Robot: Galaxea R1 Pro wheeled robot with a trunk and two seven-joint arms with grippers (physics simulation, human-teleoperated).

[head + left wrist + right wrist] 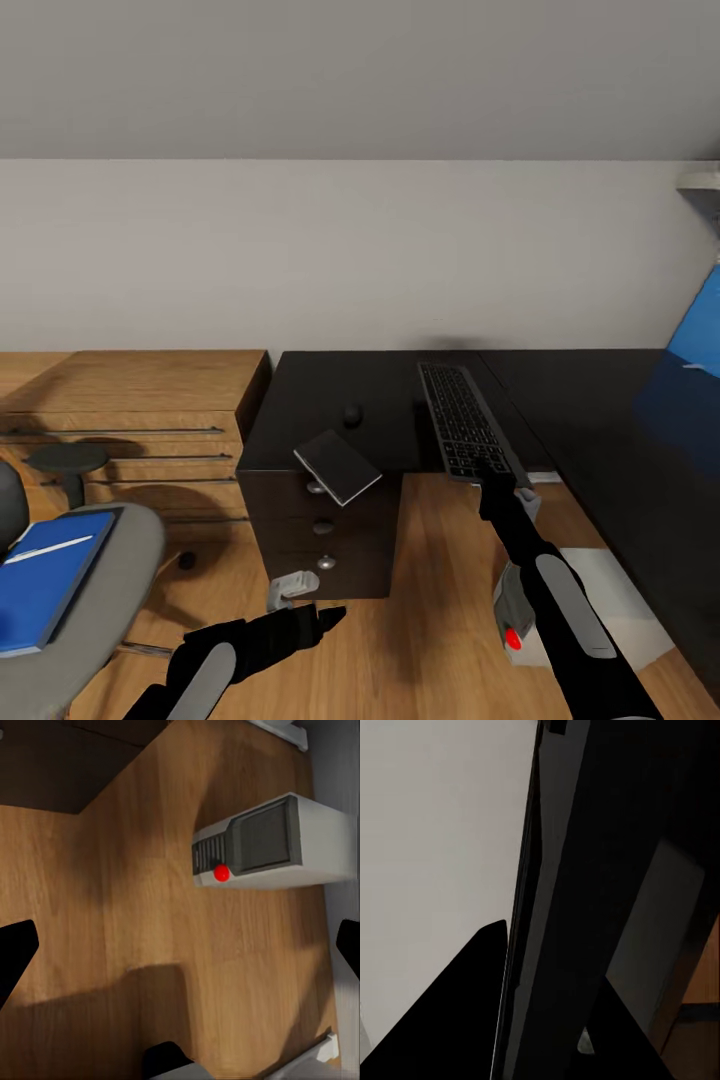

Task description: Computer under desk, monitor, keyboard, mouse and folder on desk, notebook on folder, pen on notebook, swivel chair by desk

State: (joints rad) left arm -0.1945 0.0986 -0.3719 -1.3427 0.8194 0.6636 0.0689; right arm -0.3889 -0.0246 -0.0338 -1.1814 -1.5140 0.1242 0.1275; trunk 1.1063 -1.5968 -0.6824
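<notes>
The slim black keyboard (pixel 463 420) is held up lengthwise over the black desk (pixel 390 380), its near end past the desk's front edge. My right gripper (pixel 497 487) is shut on that near end; the right wrist view shows the keyboard (pixel 556 870) edge-on between the fingers. The tiny black mouse (pixel 352 414) rests left of the keyboard. The grey notebook (pixel 337 466) overhangs the desk edge above the drawers. The blue folder (pixel 45 578) lies on the swivel chair (pixel 110 590) with a thin white pen (pixel 50 548) on it. My left gripper (pixel 322 620) hangs open above the floor, near the grey computer (pixel 262 844).
A low light-wood cabinet (pixel 130 400) stands left of the desk against the white wall. The dark drawer unit (pixel 325 540) has round silver knobs. A blue panel (pixel 695 335) shows at the far right. The grey computer stands on the wood floor under the desk.
</notes>
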